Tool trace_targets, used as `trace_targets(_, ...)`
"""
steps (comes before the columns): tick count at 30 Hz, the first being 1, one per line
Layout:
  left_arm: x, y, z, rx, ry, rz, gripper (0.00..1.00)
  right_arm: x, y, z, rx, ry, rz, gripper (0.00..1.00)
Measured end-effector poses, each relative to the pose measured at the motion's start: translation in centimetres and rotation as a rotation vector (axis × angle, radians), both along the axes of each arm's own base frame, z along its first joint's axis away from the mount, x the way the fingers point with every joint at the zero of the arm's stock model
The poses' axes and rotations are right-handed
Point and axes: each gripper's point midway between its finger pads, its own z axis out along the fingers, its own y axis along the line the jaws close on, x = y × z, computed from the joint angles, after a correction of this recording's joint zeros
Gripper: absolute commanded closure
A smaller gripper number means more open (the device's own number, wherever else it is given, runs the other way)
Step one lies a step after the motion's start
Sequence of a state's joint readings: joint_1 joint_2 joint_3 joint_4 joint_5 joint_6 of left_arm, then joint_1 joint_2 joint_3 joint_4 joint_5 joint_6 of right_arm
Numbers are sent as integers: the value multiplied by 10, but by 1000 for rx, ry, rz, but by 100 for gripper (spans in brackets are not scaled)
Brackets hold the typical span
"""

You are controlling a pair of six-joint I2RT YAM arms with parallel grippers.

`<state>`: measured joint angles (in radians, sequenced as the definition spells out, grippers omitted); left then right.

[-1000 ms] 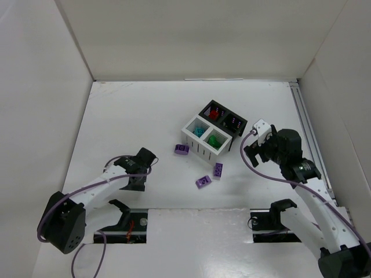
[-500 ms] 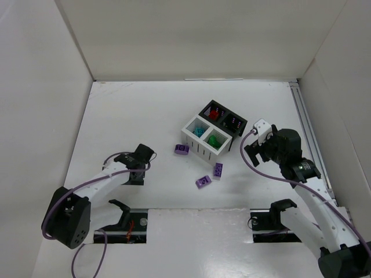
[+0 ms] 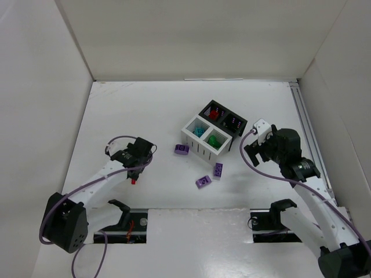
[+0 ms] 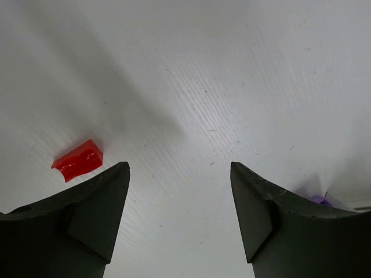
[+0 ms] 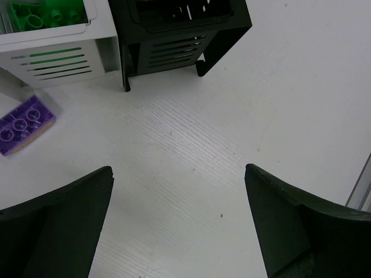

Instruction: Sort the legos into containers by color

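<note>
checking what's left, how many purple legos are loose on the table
3: one purple lego just left of the containers, two more close together in front of them. Others may be hidden.

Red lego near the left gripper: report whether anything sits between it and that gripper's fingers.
Nothing visible does. The red lego lies on the bare table just outside the jaws of the open left gripper, with no other brick between them. A purple lego peeks out on the opposite side.

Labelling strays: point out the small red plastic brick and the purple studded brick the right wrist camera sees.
Small red plastic brick (image 4: pixel 77 160): left wrist view, top face.
Purple studded plastic brick (image 5: pixel 23 123): right wrist view, studded top.
</note>
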<state>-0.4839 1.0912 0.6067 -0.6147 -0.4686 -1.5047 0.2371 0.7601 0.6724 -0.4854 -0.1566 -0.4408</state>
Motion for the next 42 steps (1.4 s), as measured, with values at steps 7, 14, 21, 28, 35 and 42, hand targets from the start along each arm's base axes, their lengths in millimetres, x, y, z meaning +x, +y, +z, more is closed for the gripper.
trace_targets(7, 5, 11, 13, 73, -23, -57, 33, 1, 0, -5, -5, 22, 1, 0)
trace_targets(14, -1, 42, 7, 114, 20, 81, 32, 1, 0, -7, -6, 26, 0, 0)
trace_targets(21, -6, 52, -18, 125, 79, 100, 33, 1, 0, -7, -6, 26, 0, 0)
trace_targets(28, -12, 42, -31, 94, 82, 23, 33, 1, 0, -7, -6, 27, 1, 0)
trace_targets(35, -8, 17, -29, 13, 39, -72, 36, 2, 2, -8, -2, 32, 9, 0)
trace_targets(42, -13, -9, -27, -81, 16, -170, 39, 5, 4, -6, 5, 23, 15, 0)
